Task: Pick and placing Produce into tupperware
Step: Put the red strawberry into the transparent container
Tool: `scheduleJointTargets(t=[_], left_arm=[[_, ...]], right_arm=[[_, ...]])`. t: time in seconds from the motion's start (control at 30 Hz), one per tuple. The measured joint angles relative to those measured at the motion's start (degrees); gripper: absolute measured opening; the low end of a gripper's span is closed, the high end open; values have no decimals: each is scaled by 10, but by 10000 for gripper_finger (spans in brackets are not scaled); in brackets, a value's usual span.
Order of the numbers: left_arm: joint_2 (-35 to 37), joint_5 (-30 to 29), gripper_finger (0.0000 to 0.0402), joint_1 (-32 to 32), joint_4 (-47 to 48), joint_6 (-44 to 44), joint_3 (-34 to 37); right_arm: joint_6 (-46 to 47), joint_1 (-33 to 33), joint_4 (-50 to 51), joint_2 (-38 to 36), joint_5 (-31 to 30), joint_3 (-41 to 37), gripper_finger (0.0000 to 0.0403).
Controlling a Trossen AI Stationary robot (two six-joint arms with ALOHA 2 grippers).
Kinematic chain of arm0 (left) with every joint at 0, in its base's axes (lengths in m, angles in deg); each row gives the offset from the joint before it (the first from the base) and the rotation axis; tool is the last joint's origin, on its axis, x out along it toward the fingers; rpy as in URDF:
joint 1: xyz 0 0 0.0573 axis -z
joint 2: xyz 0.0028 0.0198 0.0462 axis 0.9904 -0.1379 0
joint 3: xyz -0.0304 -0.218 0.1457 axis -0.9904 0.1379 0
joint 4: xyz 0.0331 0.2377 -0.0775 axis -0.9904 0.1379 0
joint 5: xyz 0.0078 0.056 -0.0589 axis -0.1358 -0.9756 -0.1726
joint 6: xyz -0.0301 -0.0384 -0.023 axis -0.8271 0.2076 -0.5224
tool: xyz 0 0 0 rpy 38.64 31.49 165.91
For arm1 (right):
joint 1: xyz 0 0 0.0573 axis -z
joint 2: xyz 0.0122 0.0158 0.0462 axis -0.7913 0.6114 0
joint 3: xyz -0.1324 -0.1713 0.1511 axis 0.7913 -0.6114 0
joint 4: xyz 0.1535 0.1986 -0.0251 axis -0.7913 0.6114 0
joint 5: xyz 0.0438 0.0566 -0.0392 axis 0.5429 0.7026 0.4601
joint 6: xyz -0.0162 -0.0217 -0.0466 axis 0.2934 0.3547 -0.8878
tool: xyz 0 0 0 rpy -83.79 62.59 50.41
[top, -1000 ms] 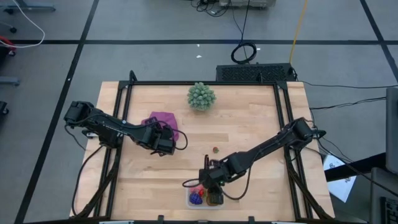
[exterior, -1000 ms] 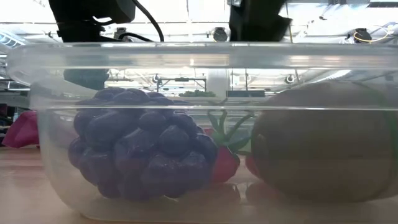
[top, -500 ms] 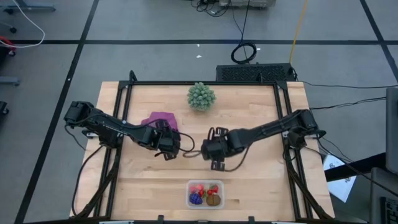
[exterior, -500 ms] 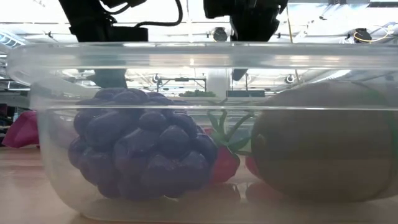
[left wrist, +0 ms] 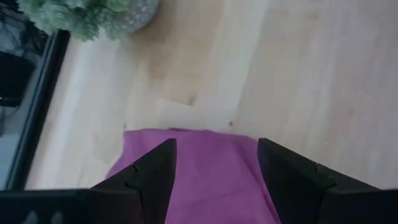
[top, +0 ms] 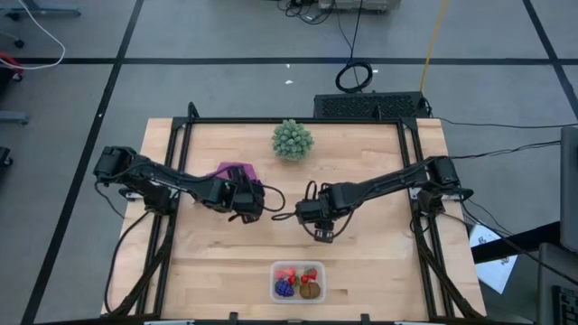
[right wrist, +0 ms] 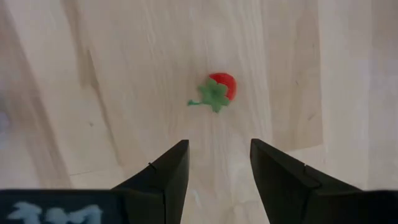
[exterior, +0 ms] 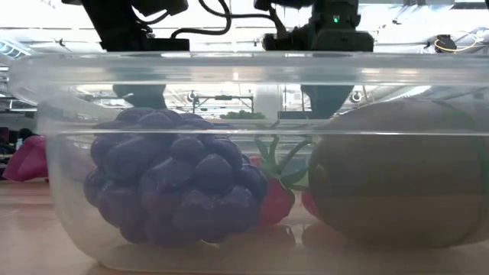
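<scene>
Just ahead of the right gripper, between the lines of its parted, empty fingers: a small red berry with a green leafy cap, lying on bare wood of the table and touched by nothing. Nearer the table's front edge than that gripper, well apart from it: the tupperware, upright, holding a dark purple grape cluster, a brown oval kiwi piece and red berries between those two. Beside the right gripper, near mid-table: the left gripper, well above the edge of a magenta cloth, fingers set apart with only cloth showing between them, gripping nothing. Beyond the left gripper, toward the table's far edge: a pale green bushy ball.
</scene>
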Motion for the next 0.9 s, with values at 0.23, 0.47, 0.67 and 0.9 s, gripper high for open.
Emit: scheduleJointTargets(t=[0.23,0.47,0.67,0.9], left_arm=[[0,-69,230,-17,3,38,0],[34,-129,230,-75,78,30,1],[110,-113,230,-136,97,29,1],[173,-96,230,-159,116,40,0]], right_arm=[[-28,1,-36,0,0,-14,160],[-49,7,-66,-2,0,-14,160],[-62,18,-85,-2,0,-14,160],[-72,33,-104,-2,8,-14,160]])
